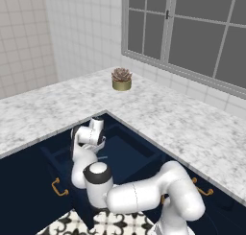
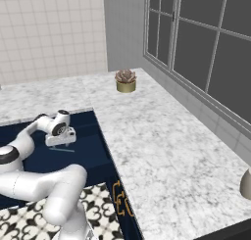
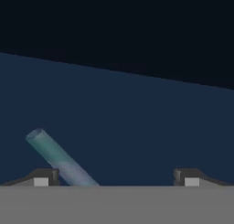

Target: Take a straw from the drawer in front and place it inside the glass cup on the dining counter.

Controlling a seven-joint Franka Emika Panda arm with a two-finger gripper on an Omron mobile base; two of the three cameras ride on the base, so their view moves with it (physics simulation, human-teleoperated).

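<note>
Navy drawer (image 1: pixel 129 155) stands pulled open below the counter (image 2: pixel 162 141) corner, and the end effector (image 3: pixel 116 177) reaches down into it, its fingertips (image 3: pixel 43 177) spread wide apart and holding nothing. Lying on the drawer floor just beside the left fingertip is the straw (image 3: pixel 57 157), pale and slanted, so the wide opening likely serves to straddle it. Farther back, near the counter's window edge, sits a potted succulent (image 1: pixel 121 79).
</note>
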